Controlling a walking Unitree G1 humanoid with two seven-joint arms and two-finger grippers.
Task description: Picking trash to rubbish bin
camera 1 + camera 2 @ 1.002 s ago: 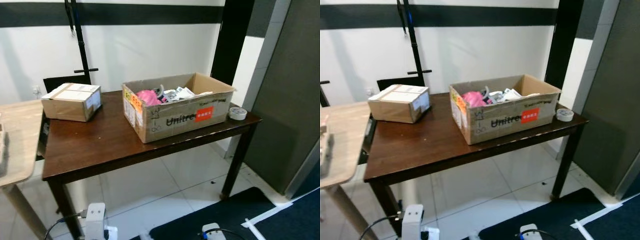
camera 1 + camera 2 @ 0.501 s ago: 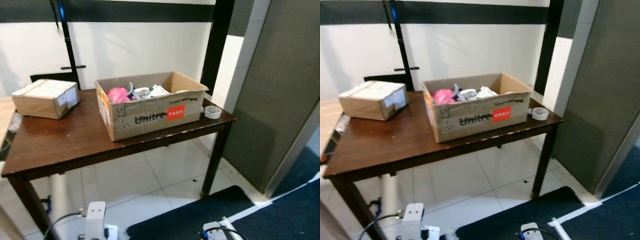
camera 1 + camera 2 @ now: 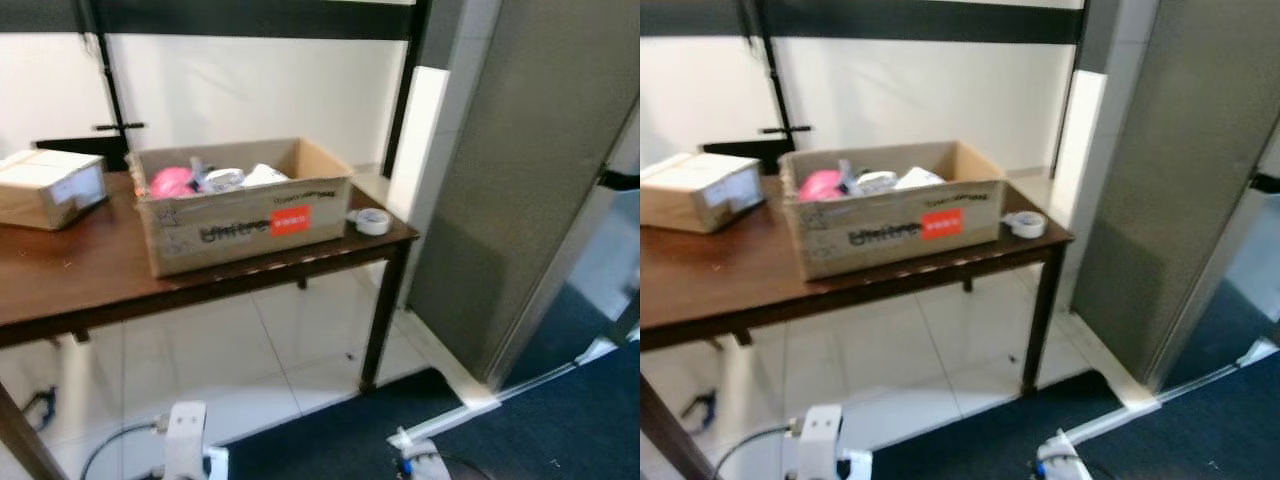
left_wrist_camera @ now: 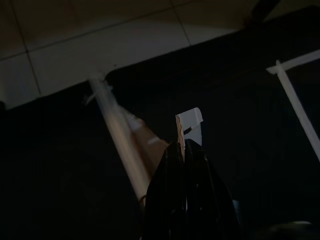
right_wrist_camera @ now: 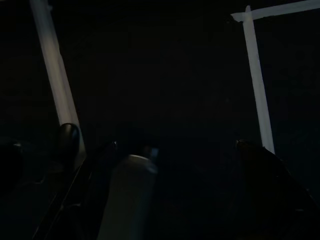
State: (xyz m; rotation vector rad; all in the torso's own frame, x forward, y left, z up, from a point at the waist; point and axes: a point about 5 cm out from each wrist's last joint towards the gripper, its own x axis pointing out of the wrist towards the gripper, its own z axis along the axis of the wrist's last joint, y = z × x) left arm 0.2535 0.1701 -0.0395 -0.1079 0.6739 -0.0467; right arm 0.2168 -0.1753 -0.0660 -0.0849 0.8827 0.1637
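Note:
My left gripper (image 4: 183,146) hangs low over dark carpet and is shut on a small white scrap of paper (image 4: 190,119), which sticks out past its fingertips. My right gripper (image 5: 155,142) also hangs low in the shade, open, with a pale thing showing between its two dark fingers. On the dark wooden table (image 3: 90,285) ahead stands an open cardboard box (image 3: 245,215) with a red label. Inside it lie a pink wad (image 3: 171,181) and several white and grey scraps (image 3: 240,178).
A roll of tape (image 3: 372,221) lies on the table's right corner, and a sealed smaller carton (image 3: 45,187) sits at its left. A tall grey partition (image 3: 520,170) stands to the right. Below lie white floor tiles, then dark blue carpet (image 3: 520,440) marked with white tape lines.
The head camera has swung to the right, so the table and boxes have slid left in the picture and the grey partition has come further in. Nothing on the table has moved.

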